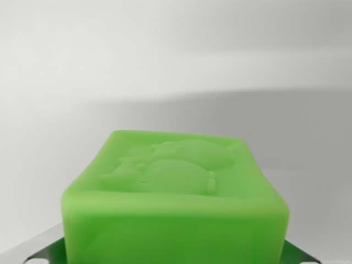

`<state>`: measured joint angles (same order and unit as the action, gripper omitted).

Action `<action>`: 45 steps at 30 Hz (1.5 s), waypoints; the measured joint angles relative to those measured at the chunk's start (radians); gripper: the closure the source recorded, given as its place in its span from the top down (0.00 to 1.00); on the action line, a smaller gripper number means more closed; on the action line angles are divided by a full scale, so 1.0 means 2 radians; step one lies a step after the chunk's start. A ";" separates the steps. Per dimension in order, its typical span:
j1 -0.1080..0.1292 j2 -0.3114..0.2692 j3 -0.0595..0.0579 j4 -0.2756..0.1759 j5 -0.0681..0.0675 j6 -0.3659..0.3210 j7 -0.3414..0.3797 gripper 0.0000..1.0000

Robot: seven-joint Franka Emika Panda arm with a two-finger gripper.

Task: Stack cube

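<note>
Only two slivers of the gripper [176, 258] show, dark metal fingers [47, 250] poking out at the bottom corners of the wrist view, one on the view's left and one on the view's right. Their tips and inner faces are hidden behind the block or cut off by the lower edge, so I cannot tell whether they press on the block or stand slightly off it. They do sit on either side of it, close against its flanks.

Between them sits a green cube [176, 198], filling the lower middle of the picture. Its base is cut off by the bottom edge, so what it rests on cannot be seen. Its top face carries a raised, rounded relief in the same green; the shape is soft and blurred and hard to read as any one figure. The edges of the block look rounded and slightly translucent.

Beyond it lies a pale grey-white surface [176, 66], out of focus, with a darker grey band crossing behind the block's upper edge.
</note>
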<state>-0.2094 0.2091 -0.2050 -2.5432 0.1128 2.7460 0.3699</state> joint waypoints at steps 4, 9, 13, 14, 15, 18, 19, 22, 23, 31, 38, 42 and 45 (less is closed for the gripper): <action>0.007 -0.002 0.000 -0.002 -0.001 0.000 0.007 0.00; 0.018 -0.005 0.000 -0.004 -0.003 0.000 0.017 0.00; 0.026 -0.007 0.000 -0.006 -0.004 0.000 0.024 0.00; 0.028 -0.008 0.000 -0.006 -0.004 0.000 0.027 0.00; 0.030 -0.008 0.000 -0.007 -0.005 0.000 0.029 0.00; 0.036 -0.010 0.001 -0.008 -0.006 0.000 0.034 0.00; 0.038 -0.010 0.001 -0.008 -0.006 0.000 0.036 0.00; 0.045 -0.012 0.001 -0.009 -0.007 -0.001 0.042 0.00; 0.047 -0.012 0.001 -0.009 -0.007 -0.001 0.044 0.00; 0.062 -0.015 0.002 -0.011 -0.010 -0.003 0.059 0.00; 0.076 -0.017 0.003 -0.011 -0.012 -0.004 0.073 0.00; 0.084 -0.019 0.003 -0.011 -0.013 -0.006 0.081 0.00; 0.090 -0.020 0.004 -0.011 -0.014 -0.007 0.087 0.00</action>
<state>-0.0298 0.1699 -0.1966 -2.5656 0.0853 2.7329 0.5446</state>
